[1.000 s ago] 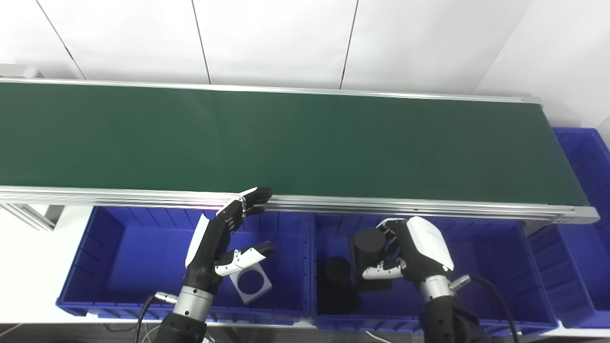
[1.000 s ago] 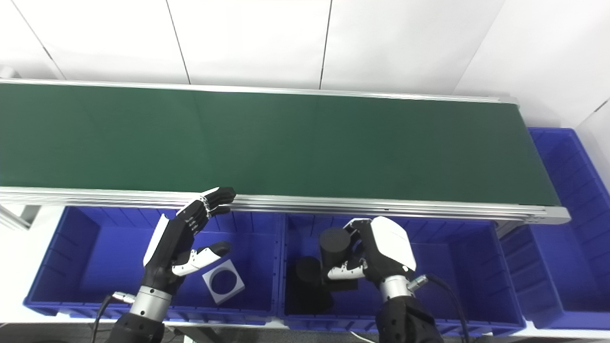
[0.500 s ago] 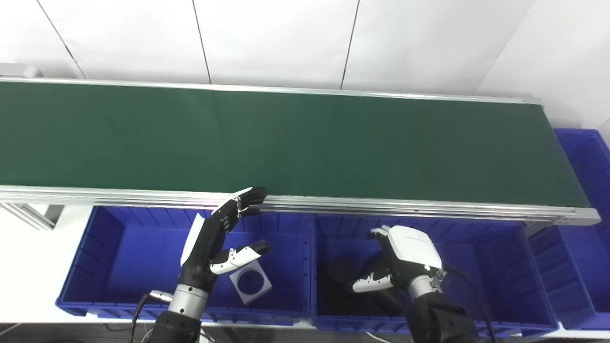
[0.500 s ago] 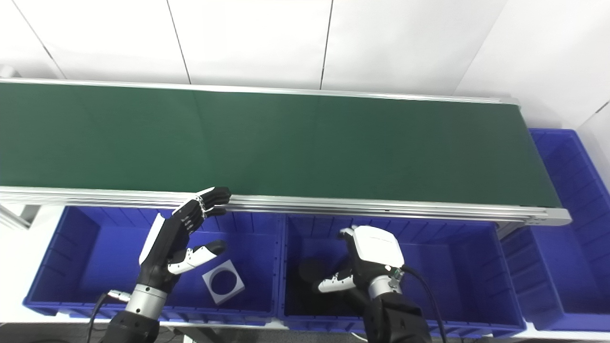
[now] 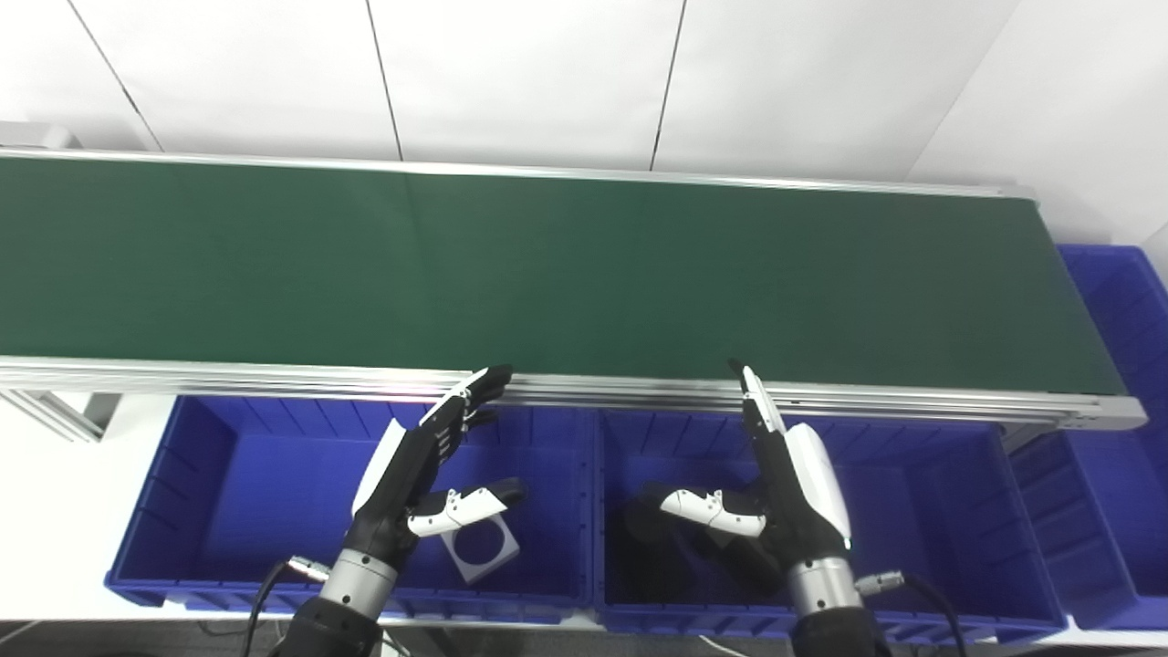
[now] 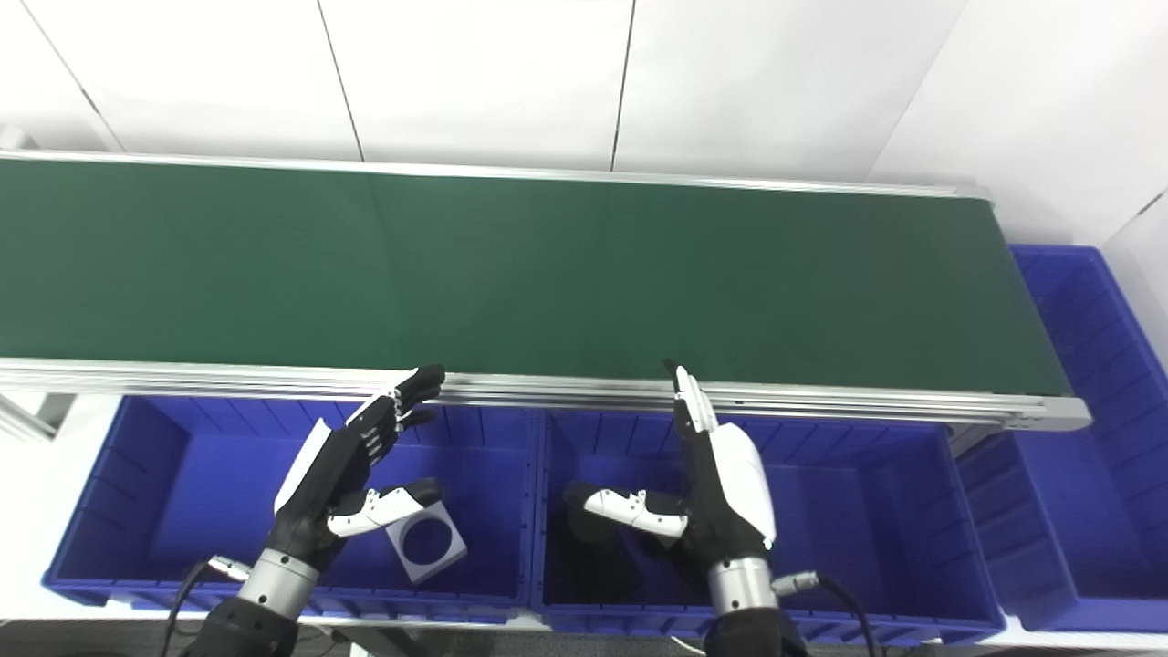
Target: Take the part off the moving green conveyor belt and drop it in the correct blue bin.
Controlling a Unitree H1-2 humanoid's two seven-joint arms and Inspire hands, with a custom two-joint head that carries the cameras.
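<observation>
Right hand (image 5: pixel 792 474): it is standing over the middle blue bin (image 5: pixel 958 474) with its fingers stretched straight up toward the belt's near rail and its thumb sticking out to the left; it is spread wide and gripping nothing.
Left hand (image 5: pixel 415 465): it is hovering over the left blue bin (image 5: pixel 246 474), fingers extended with the tips reaching up to the rail, thumb jutting right; it too is spread apart and carrying nothing.
Black parts (image 5: pixel 652 538): they are lying on the floor of the middle blue bin, at its left side, just below and left of the right hand's thumb; they are showing as dark shapes whose outlines are hard to separate, so I cannot tell how many there are.
Grey square plate (image 5: pixel 479 552): it is lying flat in the left blue bin, near its right wall, showing a round hole through its middle; the left thumb is hanging just above its upper edge.
Green conveyor belt (image 5: pixel 566 265): it is running across the whole view behind both bins, its surface showing only plain green.
Far-right blue bin (image 5: pixel 1127 301): it is sitting past the belt's right end, partly cut off by the picture's edge.
</observation>
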